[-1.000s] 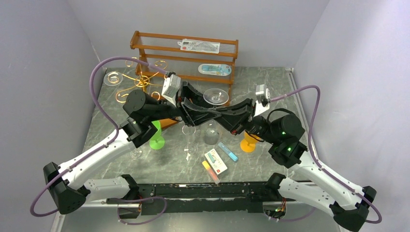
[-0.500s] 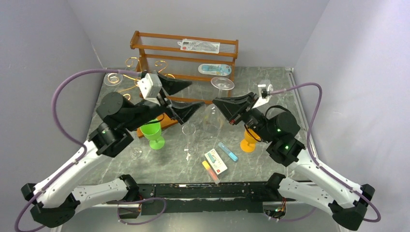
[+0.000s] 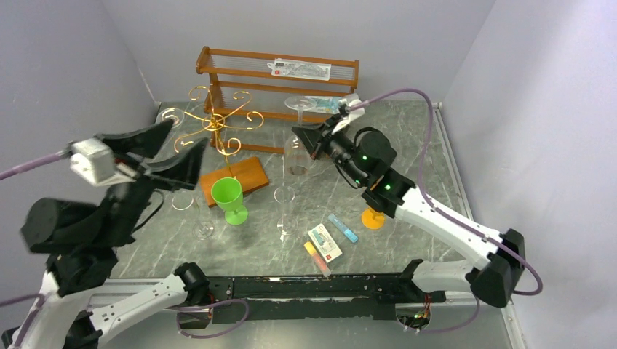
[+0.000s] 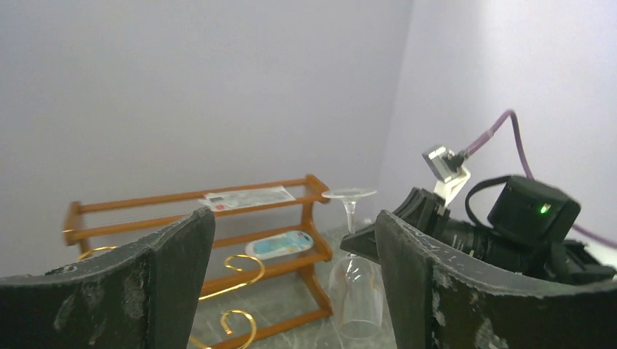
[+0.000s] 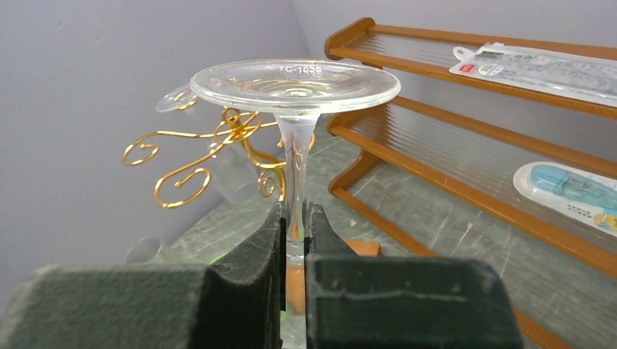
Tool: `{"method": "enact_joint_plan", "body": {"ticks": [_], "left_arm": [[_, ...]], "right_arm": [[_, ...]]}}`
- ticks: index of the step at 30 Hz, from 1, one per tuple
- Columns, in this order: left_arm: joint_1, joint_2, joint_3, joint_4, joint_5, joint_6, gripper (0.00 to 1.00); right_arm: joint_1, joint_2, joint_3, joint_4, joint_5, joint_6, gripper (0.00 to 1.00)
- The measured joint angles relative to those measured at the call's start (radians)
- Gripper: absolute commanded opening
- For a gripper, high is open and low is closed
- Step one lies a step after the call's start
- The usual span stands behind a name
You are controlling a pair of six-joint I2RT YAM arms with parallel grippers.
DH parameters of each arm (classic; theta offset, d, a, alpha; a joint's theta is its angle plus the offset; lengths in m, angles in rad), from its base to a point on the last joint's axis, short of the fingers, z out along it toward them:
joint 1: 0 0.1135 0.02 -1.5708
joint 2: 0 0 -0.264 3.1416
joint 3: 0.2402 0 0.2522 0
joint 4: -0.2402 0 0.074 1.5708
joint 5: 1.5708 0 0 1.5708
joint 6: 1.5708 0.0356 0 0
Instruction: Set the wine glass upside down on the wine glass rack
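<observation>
**Holding wine glass point(image 3: 295, 154) upside down, upper centre**

Pinching its stem with right fingers point(image 5: 247, 273) clamped tight, foot uppermost. Hanging right of the wine glass rack point(image 3: 216, 123), apart from it, before the wooden shelf point(image 3: 244, 67). Spreading left fingers point(image 4: 174, 254) wide, empty, mid-left.

My grey marbled table point(image 3: 255, 243) bears a wooden shelf point(image 3: 240, 70) at its far edge, with the gold wire rack point(image 3: 218, 123) just before it. Nearer me stand a green cup point(image 3: 228, 198), an orange cup point(image 3: 374, 218) and clear glasses point(image 3: 284, 207), and small packets point(image 3: 324, 243) lie near them.
</observation>
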Motion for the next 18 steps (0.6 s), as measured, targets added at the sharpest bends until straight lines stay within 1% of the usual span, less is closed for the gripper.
{"method": "enact_joint_plan", "body": {"ticks": [6, 12, 15, 18], "left_arm": [[0.0, -0.117, -0.014, -0.005, -0.127, 0.0, 0.85], [0.0, -0.127, -0.014, -0.024, -0.164, 0.002, 0.85], [0.0, -0.127, -0.014, -0.034, -0.171, 0.003, 0.85], [0.0, -0.127, -0.015, -0.043, -0.171, 0.001, 0.85]], "right_arm": [[-0.006, 0.161, 0.107, 0.012, 0.016, -0.017, 0.0], [-0.018, 0.277, 0.131, 0.025, 0.009, -0.035, 0.0], [-0.048, 0.316, 0.135, 0.037, -0.063, -0.047, 0.0], [-0.124, 0.362, 0.166, 0.063, -0.19, -0.039, 0.0]]}}
